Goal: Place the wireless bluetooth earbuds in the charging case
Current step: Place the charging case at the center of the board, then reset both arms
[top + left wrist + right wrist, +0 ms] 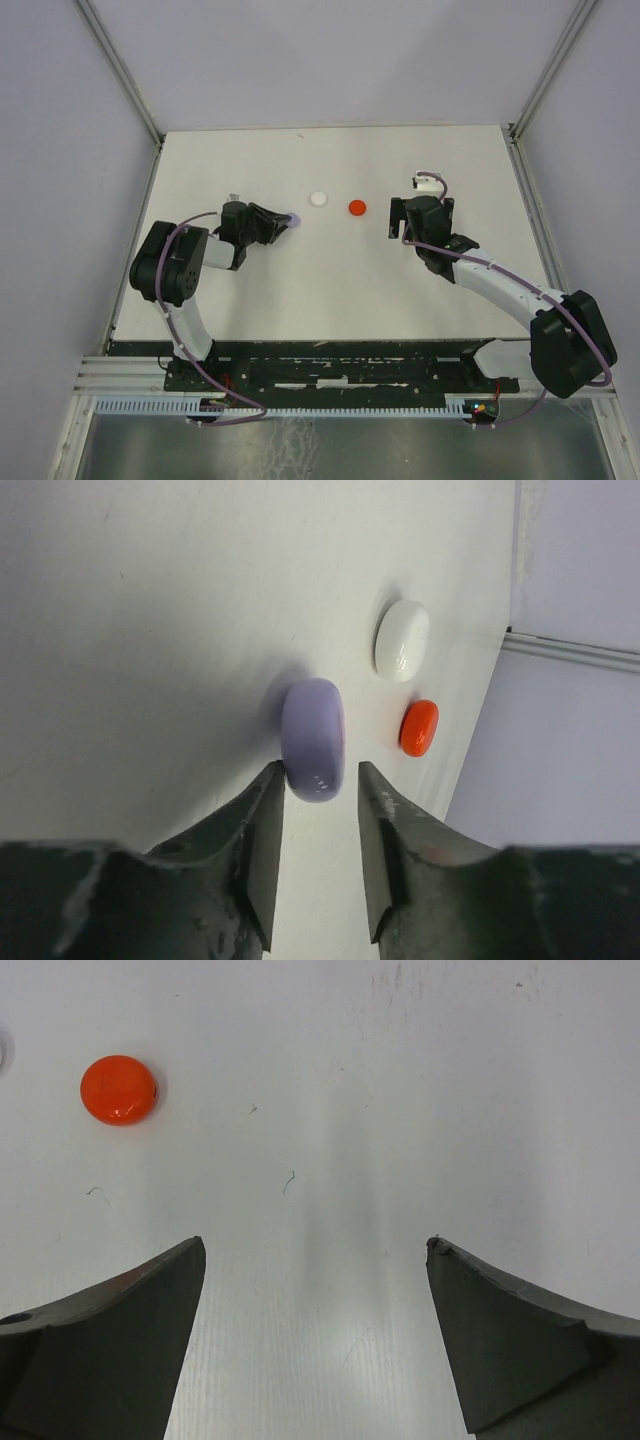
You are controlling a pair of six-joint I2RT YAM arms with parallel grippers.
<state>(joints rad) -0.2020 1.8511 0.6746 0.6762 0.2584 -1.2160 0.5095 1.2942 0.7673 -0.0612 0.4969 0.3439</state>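
Observation:
A pale purple round charging case (313, 738) lies closed on the white table, just left of centre (291, 217). My left gripper (320, 767) is low over the table right at it (283, 222). Its jaws stand a little apart: the left fingertip (272, 776) touches the case's rim, and a narrow gap shows on the right side. My right gripper (315, 1242) is wide open with only bare table between its fingers, right of centre (393, 217). The wireless bluetooth earbuds are out of view.
A white round case (319, 198) (402, 640) and a red one (357, 207) (419, 727) (119, 1089) lie between the two grippers, both closed. Grey enclosure walls (560, 120) border the table on three sides.

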